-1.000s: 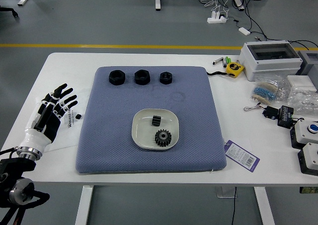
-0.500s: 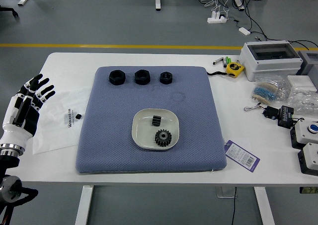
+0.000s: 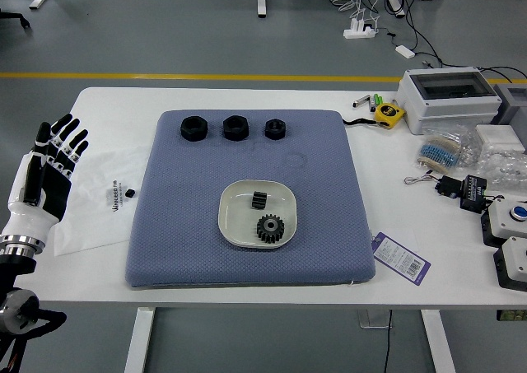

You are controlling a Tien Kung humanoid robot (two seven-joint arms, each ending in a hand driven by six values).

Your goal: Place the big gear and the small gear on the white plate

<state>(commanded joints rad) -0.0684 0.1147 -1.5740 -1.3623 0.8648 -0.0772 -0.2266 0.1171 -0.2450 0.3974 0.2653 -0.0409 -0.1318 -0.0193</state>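
The robot's left hand [image 3: 59,155] is at the table's left edge, fingers spread and holding nothing, well apart from the plate. A white plate [image 3: 234,226] lies on the blue mat. Inside it the big gear [image 3: 270,228] lies flat in the lower right part, teeth all round. The small gear [image 3: 259,200] rests on its side just above it, near the plate's middle. The robot's right arm is out of view.
Three black round parts stand along the blue mat's [image 3: 181,216] far side. A plastic bag [image 3: 95,200] lies left of it. To the right are a tag [image 3: 401,258], tape measure [image 3: 389,114], white box [image 3: 449,97] and button boxes.
The left hand has drawn back leftward, away from the mat, and its palm has turned a little. Both gears and the plate have stayed where they were.
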